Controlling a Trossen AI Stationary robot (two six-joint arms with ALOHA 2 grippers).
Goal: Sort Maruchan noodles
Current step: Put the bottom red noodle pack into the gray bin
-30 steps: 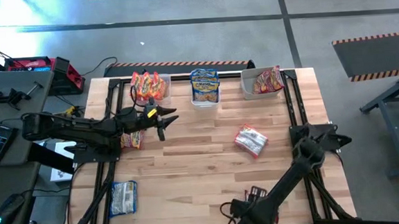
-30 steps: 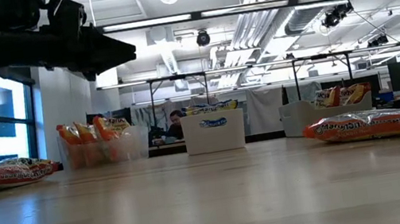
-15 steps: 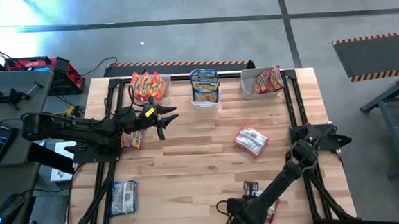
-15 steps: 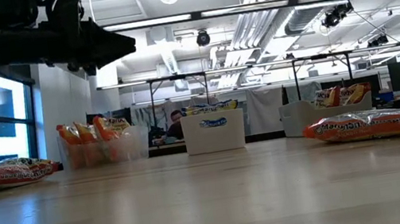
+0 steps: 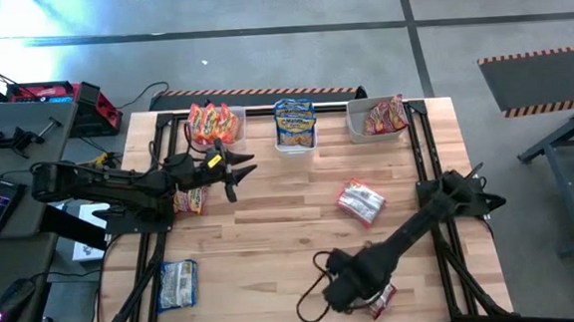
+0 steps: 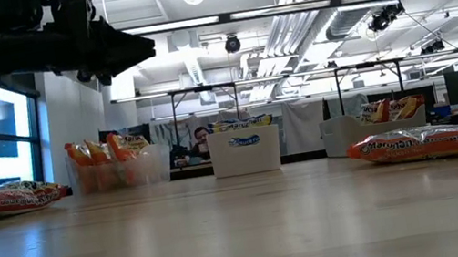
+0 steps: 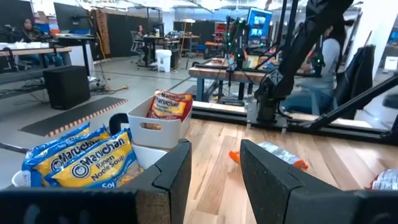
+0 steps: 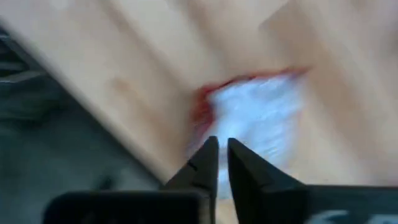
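**Above the table, right gripper pinched over a red-and-white packet**

Close to the table's near edge, the right gripper point(image 8: 217, 163) has its two dark fingers drawn almost together, only a thin slit between them, with a red-and-white noodle packet point(image 8: 255, 118) lying on the wood just past the tips; whether the fingers actually pinch its edge cannot be told. From above, that packet point(image 5: 383, 297) pokes out beside the gripper point(image 5: 337, 292).

Farther off, the left gripper point(image 7: 214, 163) hangs above the table's left half with its fingers partly apart and nothing between them, close to an orange-red packet point(image 5: 192, 200) lying flat.

Another red-and-white packet point(image 5: 360, 200) rests mid-table on the right, and a blue-and-white one point(image 5: 178, 284) lies near the front left corner. Along the far edge, one clear bin and two opaque whitish ones hold orange-red packets point(image 5: 213, 123), blue-and-white packets point(image 5: 295, 121) and red-and-white packets point(image 5: 385, 115).
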